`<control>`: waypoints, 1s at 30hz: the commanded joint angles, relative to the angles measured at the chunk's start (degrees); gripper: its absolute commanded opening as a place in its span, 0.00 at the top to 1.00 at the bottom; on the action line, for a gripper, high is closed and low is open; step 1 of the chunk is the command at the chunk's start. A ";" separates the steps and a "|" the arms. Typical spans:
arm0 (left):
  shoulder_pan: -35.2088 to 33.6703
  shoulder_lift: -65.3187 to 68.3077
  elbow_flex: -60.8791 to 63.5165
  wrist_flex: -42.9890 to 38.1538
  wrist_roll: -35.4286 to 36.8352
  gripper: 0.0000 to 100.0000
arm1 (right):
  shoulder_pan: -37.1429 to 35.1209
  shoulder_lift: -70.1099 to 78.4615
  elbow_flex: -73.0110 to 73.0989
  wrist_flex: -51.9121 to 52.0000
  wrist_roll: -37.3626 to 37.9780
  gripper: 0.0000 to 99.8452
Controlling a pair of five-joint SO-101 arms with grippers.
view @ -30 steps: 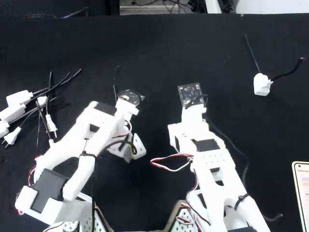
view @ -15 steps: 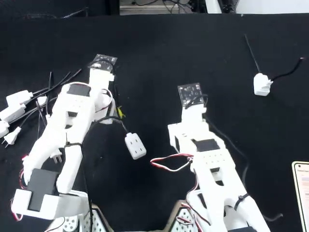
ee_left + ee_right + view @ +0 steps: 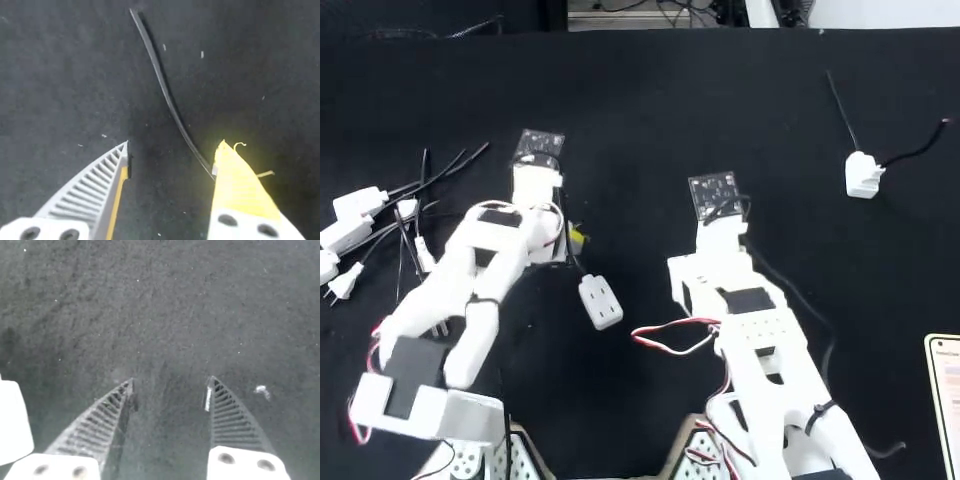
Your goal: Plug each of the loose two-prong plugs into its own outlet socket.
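A white outlet socket [image 3: 600,301] lies on the black cloth between the two arms, its black cord [image 3: 165,90] running back toward my left gripper [image 3: 173,145]. That gripper is open just above the cloth, and the cord runs out from under its yellow finger and ends ahead of the fingers. In the high view the left gripper [image 3: 570,238] sits just behind the socket. Several loose white plugs [image 3: 350,215] with black leads lie at the far left. A second white socket [image 3: 863,175] rests at the back right. My right gripper [image 3: 171,381] is open over bare cloth, holding nothing.
A phone or tablet sticks in at the right edge. A white object [image 3: 12,420] shows at the side of the right wrist view. Thin black leads [image 3: 440,170] fan out near the loose plugs. Red and white servo wires [image 3: 670,340] loop beside the right arm.
The left arm lifted off the white socket, left it on the cloth, swung back and to the left, then came a little nearer again. The right arm stayed still.
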 commanded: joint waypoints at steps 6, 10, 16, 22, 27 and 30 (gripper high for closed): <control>-1.63 11.69 -16.40 12.84 1.23 0.73 | 1.14 -2.07 -2.86 -1.23 -0.44 0.78; -6.02 11.52 -19.82 21.01 7.12 0.84 | 1.14 -2.07 -2.95 -1.23 -0.44 0.78; -10.51 11.43 -18.59 27.96 6.95 0.92 | 1.14 -2.07 -3.03 -1.23 -0.44 0.78; -13.32 11.34 -21.05 34.55 2.55 0.78 | 1.14 -2.07 -3.03 -0.88 -0.44 0.78; -16.04 11.34 -24.22 39.56 -0.26 0.75 | -1.93 -2.07 -4.62 2.73 0.00 0.78; -18.42 11.34 -25.45 41.58 -2.02 0.75 | -6.42 -2.07 -10.33 11.78 2.99 0.78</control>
